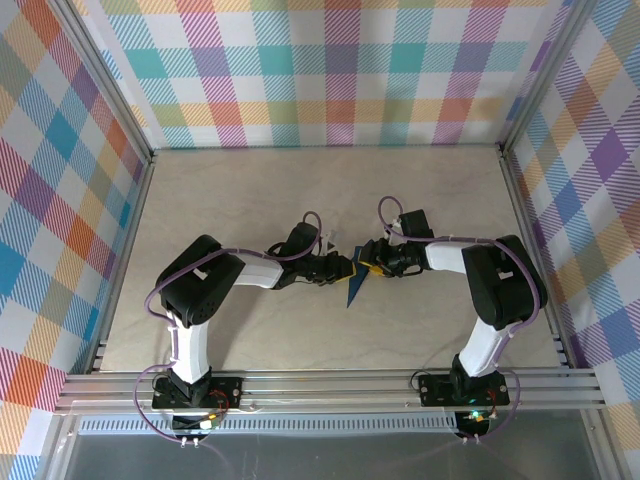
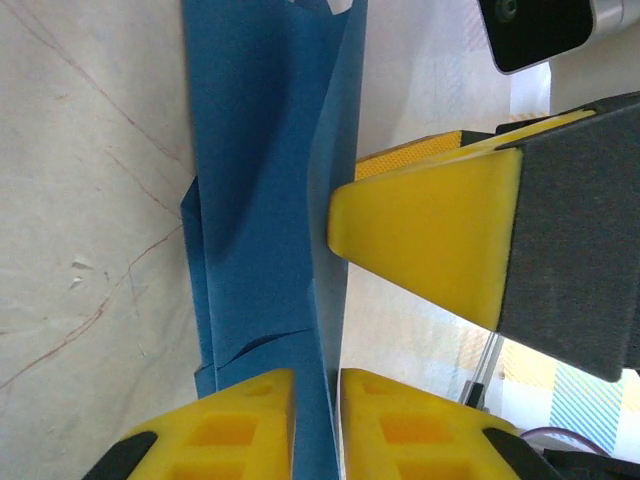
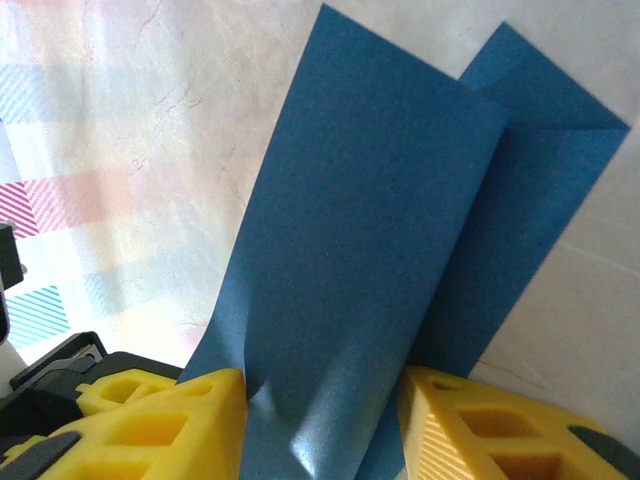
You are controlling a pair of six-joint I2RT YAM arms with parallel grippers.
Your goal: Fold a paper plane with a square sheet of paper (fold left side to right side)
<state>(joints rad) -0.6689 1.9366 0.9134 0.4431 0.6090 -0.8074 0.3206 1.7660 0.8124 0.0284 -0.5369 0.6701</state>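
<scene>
The dark-blue square sheet of paper point(image 1: 354, 288) lies folded into a long creased strip at mid-table, between the two arms. In the left wrist view the paper point(image 2: 260, 180) has an upright fold, and my left gripper point(image 2: 318, 385) is part open around that fold, its yellow pads not yet closed. From above, the left gripper point(image 1: 345, 267) meets the right gripper point(image 1: 372, 262) over the sheet's far end. My right gripper point(image 3: 322, 385) is open, its jaws wide apart, with the paper point(image 3: 380, 230) bowed and lying between them. One of the right gripper's fingers point(image 2: 430, 240) touches the raised fold's edge.
The beige tabletop point(image 1: 250, 190) is walled by checked panels at the back and both sides. An aluminium rail point(image 1: 330, 385) carrying both arm bases runs along the near edge. The right arm's wrist camera point(image 2: 540, 30) sits close above the left gripper.
</scene>
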